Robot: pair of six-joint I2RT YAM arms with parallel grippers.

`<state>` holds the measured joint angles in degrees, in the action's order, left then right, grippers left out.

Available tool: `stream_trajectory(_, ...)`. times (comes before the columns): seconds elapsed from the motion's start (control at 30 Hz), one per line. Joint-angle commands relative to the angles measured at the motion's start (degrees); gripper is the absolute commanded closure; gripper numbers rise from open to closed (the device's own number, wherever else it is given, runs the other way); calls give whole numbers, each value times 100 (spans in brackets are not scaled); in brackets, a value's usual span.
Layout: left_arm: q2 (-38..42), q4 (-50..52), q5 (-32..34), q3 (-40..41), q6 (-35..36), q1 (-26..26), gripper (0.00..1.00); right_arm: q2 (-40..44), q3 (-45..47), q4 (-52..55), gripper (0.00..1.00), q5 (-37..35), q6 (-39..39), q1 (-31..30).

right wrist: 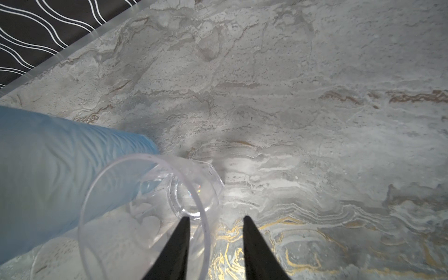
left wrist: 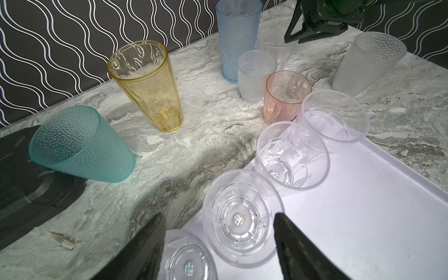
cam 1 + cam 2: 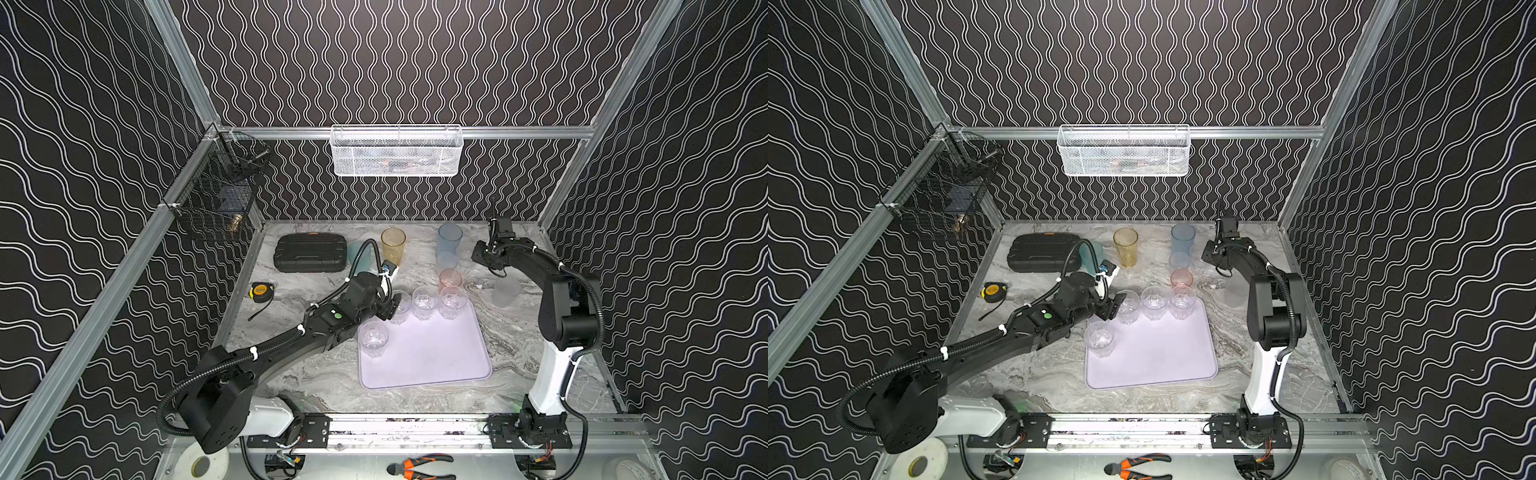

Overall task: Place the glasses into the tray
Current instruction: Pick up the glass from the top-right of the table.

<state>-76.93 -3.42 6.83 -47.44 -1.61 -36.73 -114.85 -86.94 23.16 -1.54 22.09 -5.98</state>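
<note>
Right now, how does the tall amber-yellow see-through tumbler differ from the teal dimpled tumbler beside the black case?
The tall amber-yellow see-through tumbler stands mouth up; the teal dimpled tumbler has its mouth up too. The amber one has smooth lengthwise facets, while the teal one has a frosted, pebbled skin. The amber one also looks taller. Both taper, and both are on the marble table, outside the pale lilac tray.

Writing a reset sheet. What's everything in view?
tray: 1, lilac, front centre
clear tumblers: 4, clear, on tray
fifth tumbler: 1, clear, back right
tinted tumblers: 4, amber, blue, pink, teal, behind tray
frosted tumblers: 2, white, behind tray
case: 1, black, back left
tape measure: 1, yellow, left
wire baskets: 2, white, black, walls
pliers: 1, orange, front ledge
left gripper: 1, black, open over tray tumbler
right gripper: 1, black, open around fifth tumbler's rim
</note>
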Motion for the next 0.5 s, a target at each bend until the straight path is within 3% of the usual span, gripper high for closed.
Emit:
stream_trajectory(0.0, -15, -185, 11, 7, 73, 6, 26, -37, -20, -149, 70, 22, 92, 9)
stream_trajectory(0.47, -61, -212, 73, 16, 14, -1, 27, 154, -103, 51, 92, -188, 22, 16)
